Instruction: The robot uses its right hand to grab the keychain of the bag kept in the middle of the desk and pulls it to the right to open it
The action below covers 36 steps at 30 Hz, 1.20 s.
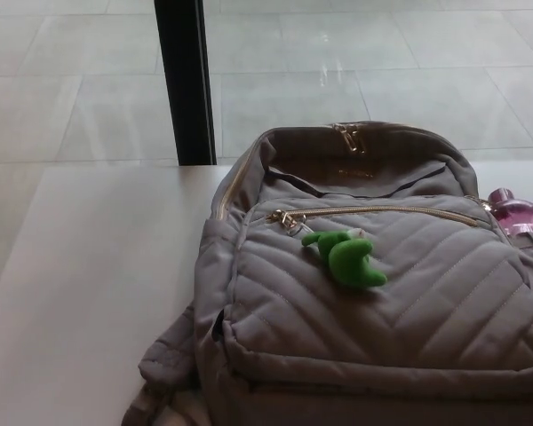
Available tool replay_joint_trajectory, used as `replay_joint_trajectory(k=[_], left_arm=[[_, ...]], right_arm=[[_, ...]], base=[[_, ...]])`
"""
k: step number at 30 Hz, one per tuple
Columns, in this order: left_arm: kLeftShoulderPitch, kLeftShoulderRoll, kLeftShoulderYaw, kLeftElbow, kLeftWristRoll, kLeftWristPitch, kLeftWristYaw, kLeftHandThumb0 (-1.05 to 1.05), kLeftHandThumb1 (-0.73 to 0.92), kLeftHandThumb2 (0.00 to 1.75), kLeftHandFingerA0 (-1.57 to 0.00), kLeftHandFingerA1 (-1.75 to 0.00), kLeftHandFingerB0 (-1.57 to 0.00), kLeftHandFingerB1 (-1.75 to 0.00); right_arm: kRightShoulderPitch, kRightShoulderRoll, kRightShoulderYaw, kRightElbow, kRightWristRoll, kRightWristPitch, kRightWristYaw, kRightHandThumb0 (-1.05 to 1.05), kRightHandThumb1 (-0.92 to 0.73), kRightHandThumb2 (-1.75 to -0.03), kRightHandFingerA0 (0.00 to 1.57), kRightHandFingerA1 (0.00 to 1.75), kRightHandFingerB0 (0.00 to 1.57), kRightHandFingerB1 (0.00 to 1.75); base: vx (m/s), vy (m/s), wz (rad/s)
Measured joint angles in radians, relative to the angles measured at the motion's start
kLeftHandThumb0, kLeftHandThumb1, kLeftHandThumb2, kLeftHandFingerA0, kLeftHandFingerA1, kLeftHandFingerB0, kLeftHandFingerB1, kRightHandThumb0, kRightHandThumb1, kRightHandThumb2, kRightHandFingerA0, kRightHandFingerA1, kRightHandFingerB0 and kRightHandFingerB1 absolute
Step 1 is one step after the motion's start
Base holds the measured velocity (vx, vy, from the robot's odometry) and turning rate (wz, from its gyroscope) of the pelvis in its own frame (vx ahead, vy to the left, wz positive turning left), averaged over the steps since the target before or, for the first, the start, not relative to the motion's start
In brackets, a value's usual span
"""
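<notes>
Neither robot hand shows up in the head view right now, so I can't say if the right one is spread, closed or holding anything. Same goes for the left.

What is in view: one grey quilted bag (373, 302) lying on its back on the pale desk (89, 293), filling the middle and right of the picture. Its front pocket zipper (382, 211) runs in a gold line across the top of the pocket and looks fully closed, with the metal pull parked at the left end. Clipped to that pull is one green plush keychain (348, 257), flopped down onto the quilted panel just below the zipper.

My guess on handling: the keychain is soft, light and squishy, so it will deform under the fingers and not slip much. I'd pinch it up near its neck, close to the metal pull, so the tug goes straight into the zipper and the plush doesn't just stretch. The bag itself is floppy fabric and may slide or bunch when pulled right.

Other stuff: one pink bottle (518, 214) peeking out beside the bag's right edge, and one black post (185, 80) behind the desk.
</notes>
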Motion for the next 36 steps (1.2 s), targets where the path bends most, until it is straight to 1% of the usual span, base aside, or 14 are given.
replay_joint_trajectory(k=[1, 2, 6, 7, 10, 11, 12, 19, 27, 28, 31, 34, 35, 36], left_arm=[[-0.003, 0.000, 0.003, 0.006, -0.002, -0.004, -0.008, -0.65, 0.79, 0.63, -0.59, -0.57, -0.47, -0.46], [-0.004, 0.000, 0.003, 0.009, -0.002, -0.007, -0.012, -0.66, 0.78, 0.63, -0.59, -0.54, -0.46, -0.45], [-0.008, -0.004, 0.005, 0.023, -0.002, -0.013, -0.022, -0.70, 0.79, 0.63, -0.60, -0.57, -0.46, -0.46], [-0.011, -0.005, 0.005, 0.024, -0.002, -0.015, -0.025, -0.69, 0.79, 0.64, -0.61, -0.59, -0.46, -0.46], [-0.010, -0.005, 0.005, 0.027, -0.002, -0.020, -0.030, -0.66, 0.79, 0.63, -0.63, -0.57, -0.47, -0.46], [-0.010, -0.005, 0.005, 0.027, -0.002, -0.021, -0.030, -0.65, 0.80, 0.64, -0.62, -0.57, -0.46, -0.45], [-0.010, -0.006, 0.005, 0.027, -0.002, -0.021, -0.030, -0.64, 0.81, 0.64, -0.60, -0.55, -0.45, -0.45], [-0.009, -0.009, 0.005, 0.027, -0.002, -0.023, -0.030, -0.65, 0.81, 0.64, -0.65, -0.58, -0.46, -0.45], [-0.010, -0.009, 0.005, 0.026, -0.002, -0.023, -0.030, -0.65, 0.81, 0.64, -0.64, -0.55, -0.48, -0.45], [-0.009, -0.009, 0.004, 0.026, -0.002, -0.023, -0.030, -0.65, 0.82, 0.64, -0.65, -0.55, -0.48, -0.45], [-0.009, -0.009, 0.001, 0.027, -0.002, -0.023, -0.029, -0.65, 0.82, 0.64, -0.65, -0.55, -0.48, -0.45], [-0.008, -0.009, -0.004, 0.026, -0.002, -0.026, -0.029, -0.63, 0.83, 0.64, -0.63, -0.55, -0.48, -0.45], [-0.008, -0.009, -0.004, 0.026, -0.002, -0.027, -0.029, -0.64, 0.82, 0.64, -0.63, -0.56, -0.47, -0.45], [-0.008, -0.009, -0.004, 0.026, -0.002, -0.027, -0.029, -0.64, 0.81, 0.64, -0.63, -0.58, -0.47, -0.46]], right_arm=[[-0.009, -0.006, -0.019, -0.002, 0.009, 0.012, 0.001, -0.68, -0.58, -0.98, 0.36, 0.72, 0.00, 0.27], [-0.024, -0.012, -0.034, -0.007, 0.016, 0.026, 0.001, -0.71, -0.75, -0.62, 0.38, 0.88, 0.01, 0.28], [-0.126, -0.060, -0.089, -0.011, 0.041, 0.077, 0.002, -0.71, -0.58, -0.92, 0.40, 0.65, 0.05, 0.30], [-0.173, -0.078, -0.101, -0.006, 0.048, 0.088, 0.002, -0.68, -0.71, -0.62, 0.45, 0.60, 0.08, 0.26], [-0.284, -0.104, -0.125, -0.024, 0.062, 0.110, 0.000, -0.66, -0.69, -0.61, 0.43, 0.47, 0.15, 0.29], [-0.306, -0.107, -0.128, -0.045, 0.064, 0.119, -0.002, -0.36, -0.44, -1.01, 0.81, 0.96, 0.00, 0.49], [-0.347, -0.109, -0.131, -0.088, 0.070, 0.132, -0.004, -0.71, -0.53, -0.88, 0.32, 0.62, 0.09, 0.43], [-0.532, -0.108, -0.110, -0.328, 0.109, 0.195, -0.001, -0.67, -0.63, -0.59, 0.50, 0.48, 0.29, 0.31], [-0.723, -0.063, 0.024, -0.590, 0.117, 0.254, -0.005, -0.69, -0.50, -0.87, 0.57, 0.66, 0.21, 0.46], [-0.754, -0.044, 0.058, -0.638, 0.118, 0.266, -0.006, -0.69, -0.62, -0.59, 0.60, 0.59, 0.29, 0.32], [-0.806, -0.008, 0.123, -0.724, 0.123, 0.295, -0.007, -0.75, -0.61, -0.58, 0.59, 0.59, 0.31, 0.31], [-0.864, 0.031, 0.220, -0.821, 0.122, 0.336, -0.007, -0.78, -0.61, -0.59, 0.51, 0.59, 0.33, 0.33], [-0.882, 0.043, 0.264, -0.853, 0.117, 0.352, -0.007, -0.77, -0.48, -0.91, 0.48, 0.64, 0.26, 0.46], [-0.891, 0.046, 0.294, -0.874, 0.112, 0.361, -0.007, -0.74, -0.61, -0.59, 0.49, 0.56, 0.35, 0.33]], base=[[0.00, 0.000, 0.00], [0.00, 0.000, 0.00], [0.00, 0.000, 0.00], [0.00, 0.000, 0.00], [0.00, 0.000, 0.00], [0.00, 0.000, 0.00], [0.00, 0.000, 0.00], [0.00, 0.000, 0.00], [0.00, 0.000, 0.00], [0.00, 0.000, 0.00], [0.00, 0.000, 0.00], [0.00, 0.000, 0.00], [0.00, 0.000, 0.00], [0.00, 0.000, 0.00]])
